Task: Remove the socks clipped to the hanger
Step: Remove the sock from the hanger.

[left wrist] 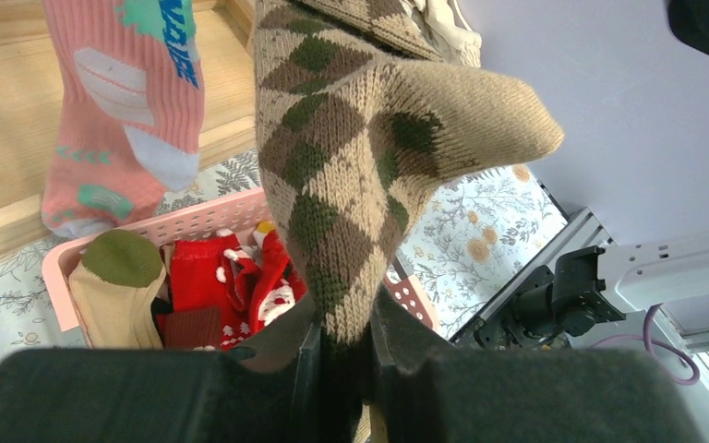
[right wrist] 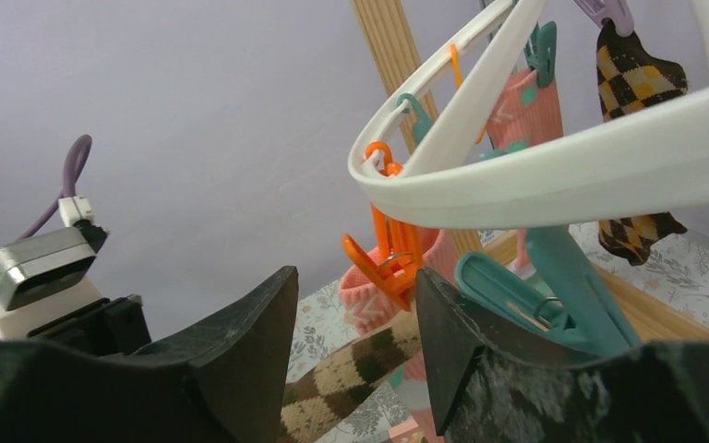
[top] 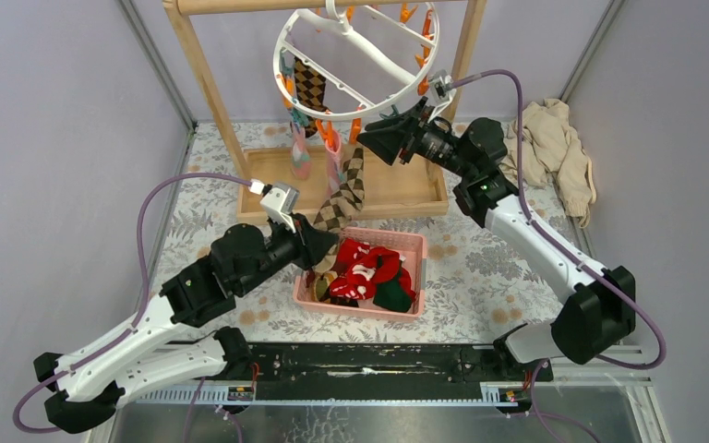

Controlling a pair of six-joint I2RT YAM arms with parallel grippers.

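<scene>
The left gripper (left wrist: 342, 325) is squeezing the brown sock (left wrist: 351, 166). The right gripper (right wrist: 355, 288) is gaping open by the hanger (right wrist: 563, 175). The pink sock (left wrist: 120, 120) is showing blue letters, too cut off to read.

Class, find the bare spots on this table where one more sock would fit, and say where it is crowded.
Free: the floral cloth between the pink basket and the right arm; also the rack's wooden base, right of the argyle sock. Crowded: inside the basket, and the base's left half under the hanging socks.
</scene>
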